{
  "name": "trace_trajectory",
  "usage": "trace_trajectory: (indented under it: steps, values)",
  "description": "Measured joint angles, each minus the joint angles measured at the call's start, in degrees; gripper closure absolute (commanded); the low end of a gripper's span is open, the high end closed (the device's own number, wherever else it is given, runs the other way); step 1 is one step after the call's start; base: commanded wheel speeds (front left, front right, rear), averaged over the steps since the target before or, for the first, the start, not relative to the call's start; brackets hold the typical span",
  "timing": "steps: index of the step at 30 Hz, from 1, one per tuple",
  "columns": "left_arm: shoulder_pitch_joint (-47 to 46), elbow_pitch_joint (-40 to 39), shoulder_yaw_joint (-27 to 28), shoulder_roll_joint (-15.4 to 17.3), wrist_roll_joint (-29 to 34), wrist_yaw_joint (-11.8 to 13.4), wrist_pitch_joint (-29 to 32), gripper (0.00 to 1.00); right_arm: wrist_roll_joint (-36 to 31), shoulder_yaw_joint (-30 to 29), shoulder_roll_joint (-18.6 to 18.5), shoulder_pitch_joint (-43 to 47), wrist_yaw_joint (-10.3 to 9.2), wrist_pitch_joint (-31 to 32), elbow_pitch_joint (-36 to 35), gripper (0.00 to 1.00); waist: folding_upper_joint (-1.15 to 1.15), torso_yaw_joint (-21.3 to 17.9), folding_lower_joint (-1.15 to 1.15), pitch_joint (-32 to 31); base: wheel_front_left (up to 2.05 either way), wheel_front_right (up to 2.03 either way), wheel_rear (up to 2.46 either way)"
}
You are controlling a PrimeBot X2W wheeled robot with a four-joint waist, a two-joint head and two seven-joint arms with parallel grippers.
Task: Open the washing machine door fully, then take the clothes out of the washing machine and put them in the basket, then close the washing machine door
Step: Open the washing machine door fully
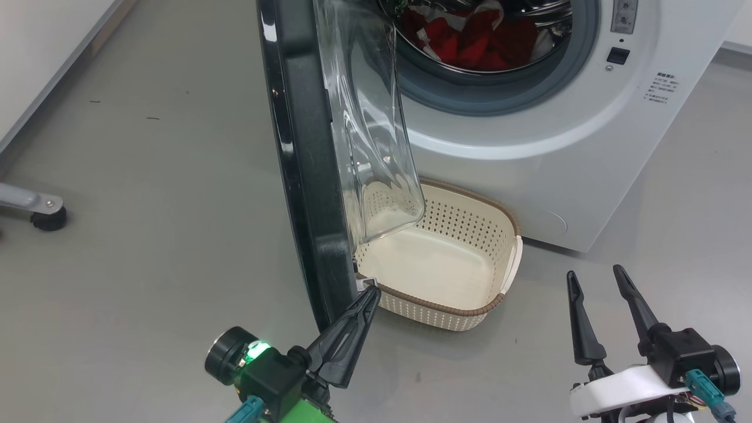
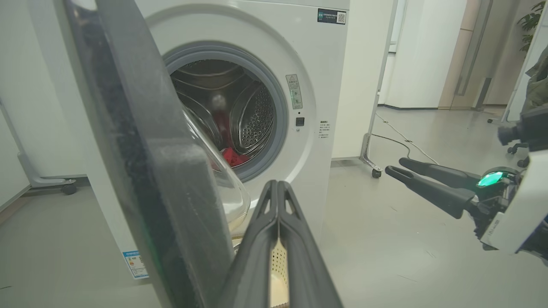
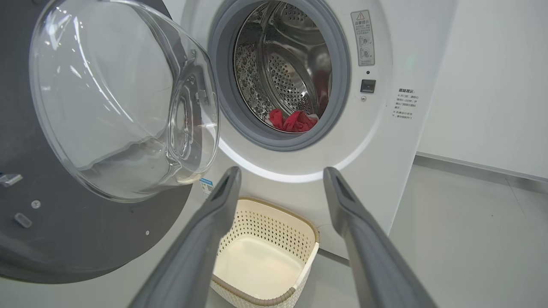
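Glossy black rim of the washing machine door (image 1: 302,176) stands edge-on, roughly square to the washing machine (image 1: 546,153): partly open, not fully. The left gripper (image 1: 369,294), fingers pressed together and holding nothing, has its tip at the door's lower inner edge, apparently touching. Push outward from there along the door's swing, and do not let the tip slide onto the glass bowl (image 1: 376,129). The basket (image 1: 470,309) lies just beside the door's inner face, and the red clothes (image 1: 470,41) lie inside the machine behind the door. The right gripper (image 1: 594,272) hangs well apart from the door, fingers wide, empty.
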Motion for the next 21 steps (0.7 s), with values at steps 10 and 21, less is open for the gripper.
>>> trace_trajectory:
  steps: [10,21]
  values:
    - [0.0,2.8,2.0,0.0,-0.8,0.3,0.1,1.00,-0.4,-0.4,0.3,0.0,0.49,0.0,0.1,0.00,0.00,-0.6,0.00,0.2,0.00,0.00,0.00]
    - [-0.3,5.5,2.3,-0.1,-2.2,0.3,1.1,1.00,-0.5,-0.8,0.5,0.0,1.11,0.0,0.2,0.00,0.00,-1.5,0.00,0.4,0.00,0.00,0.00]
